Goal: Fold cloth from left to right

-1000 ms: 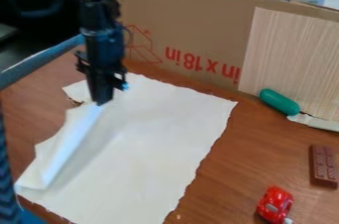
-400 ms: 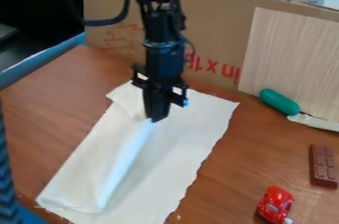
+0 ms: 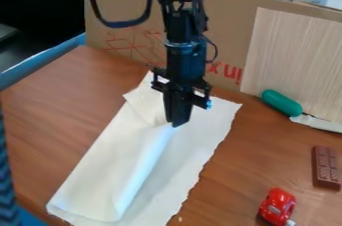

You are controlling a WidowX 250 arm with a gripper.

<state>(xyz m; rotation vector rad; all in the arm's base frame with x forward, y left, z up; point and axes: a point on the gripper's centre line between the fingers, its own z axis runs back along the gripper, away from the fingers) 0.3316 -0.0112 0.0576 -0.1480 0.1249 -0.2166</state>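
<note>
looks like the gripper (image 3: 176, 123) is pinched on the cloth (image 3: 110, 162), left of the red car (image 3: 277, 204), and letting go too early could let the fold spring back left

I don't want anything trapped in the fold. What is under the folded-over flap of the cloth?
The flap covers part of the cloth's lower layer, which emerges on its right; anything between them is hidden.
</note>
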